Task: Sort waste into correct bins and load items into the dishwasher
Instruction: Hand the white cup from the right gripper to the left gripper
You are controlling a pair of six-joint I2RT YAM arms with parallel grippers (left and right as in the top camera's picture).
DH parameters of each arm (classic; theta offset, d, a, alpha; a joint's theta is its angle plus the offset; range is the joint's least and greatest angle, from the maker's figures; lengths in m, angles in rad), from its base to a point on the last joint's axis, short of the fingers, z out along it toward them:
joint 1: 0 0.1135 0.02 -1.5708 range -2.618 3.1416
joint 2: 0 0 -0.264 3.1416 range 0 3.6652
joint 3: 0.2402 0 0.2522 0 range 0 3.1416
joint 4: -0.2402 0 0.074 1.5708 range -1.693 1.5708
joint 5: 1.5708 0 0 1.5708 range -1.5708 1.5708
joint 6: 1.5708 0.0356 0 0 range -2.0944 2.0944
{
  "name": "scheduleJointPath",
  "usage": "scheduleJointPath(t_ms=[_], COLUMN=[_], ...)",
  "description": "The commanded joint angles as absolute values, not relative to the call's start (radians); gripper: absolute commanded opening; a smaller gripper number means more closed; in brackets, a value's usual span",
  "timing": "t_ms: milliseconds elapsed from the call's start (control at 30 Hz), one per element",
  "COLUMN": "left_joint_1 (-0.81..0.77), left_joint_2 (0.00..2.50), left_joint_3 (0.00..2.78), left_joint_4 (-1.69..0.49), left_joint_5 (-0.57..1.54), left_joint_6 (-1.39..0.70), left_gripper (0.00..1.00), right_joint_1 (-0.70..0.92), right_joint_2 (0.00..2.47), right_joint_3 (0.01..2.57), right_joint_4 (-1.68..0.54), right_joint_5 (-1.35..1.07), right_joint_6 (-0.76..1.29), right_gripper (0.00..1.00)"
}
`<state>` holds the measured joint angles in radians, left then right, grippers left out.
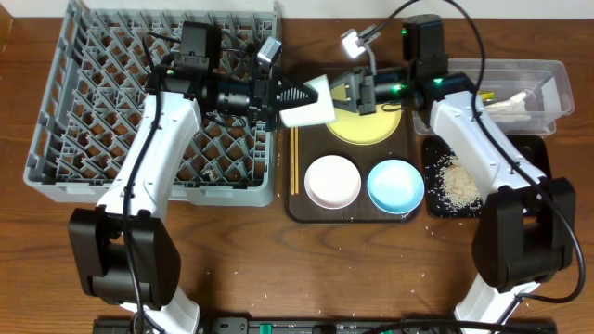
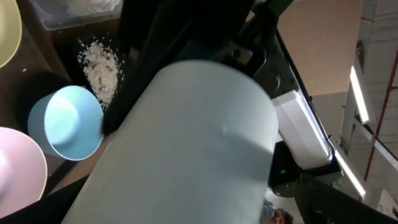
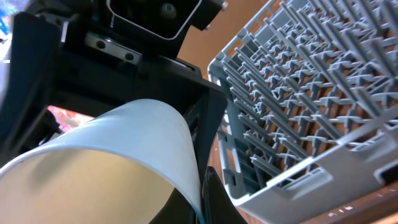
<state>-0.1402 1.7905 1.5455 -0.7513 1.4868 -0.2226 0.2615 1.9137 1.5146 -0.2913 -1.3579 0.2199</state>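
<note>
The small white cup [image 1: 311,107] hangs on its side in the air between the two arms, over the gap between the dish rack [image 1: 56,139] and the brown tray [image 1: 297,211]. My right gripper [image 1: 342,93] is shut on the cup's rim [image 3: 186,155], one finger inside and one outside. My left gripper [image 1: 299,96] stands open with the cup's body [image 2: 193,143] between its jaws. The yellow plate [image 1: 371,128], white bowl [image 1: 332,181], blue bowl [image 1: 396,184] and chopsticks [image 1: 294,158] lie on the brown tray.
A clear tub [image 1: 549,79] at the far right holds white scraps [image 1: 506,104]. In front of it a black tray [image 1: 540,153] carries rice [image 1: 455,183]. The rack's corner [image 3: 280,180] is close beside the right fingers.
</note>
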Motion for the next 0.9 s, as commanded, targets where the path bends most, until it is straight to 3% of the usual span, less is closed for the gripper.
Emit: scheduleJointPath(t_ms=[0, 167, 867], left_joint_1=[-0.139, -0.139, -0.108], left_joint_2=[1.794, 1.794, 1.794], left_joint_3=[1.542, 1.542, 1.542], left_joint_4=[-0.745, -0.746, -0.745], left_joint_5=[1.541, 1.541, 1.571], left_joint_6=[-0.199, -0.199, -0.204], left_gripper=[0.99, 0.84, 0.79], right_joint_1=[0.287, 0.293, 0.227], right_joint_2=[1.904, 1.904, 1.904], right_joint_3=[1.523, 1.523, 1.522], right_joint_4=[-0.291, -0.304, -0.342], right_joint_5=[-1.306, -1.259, -1.157], right_joint_6=[0.25, 0.272, 0.329], right_gripper=[0.01, 0.01, 0.01])
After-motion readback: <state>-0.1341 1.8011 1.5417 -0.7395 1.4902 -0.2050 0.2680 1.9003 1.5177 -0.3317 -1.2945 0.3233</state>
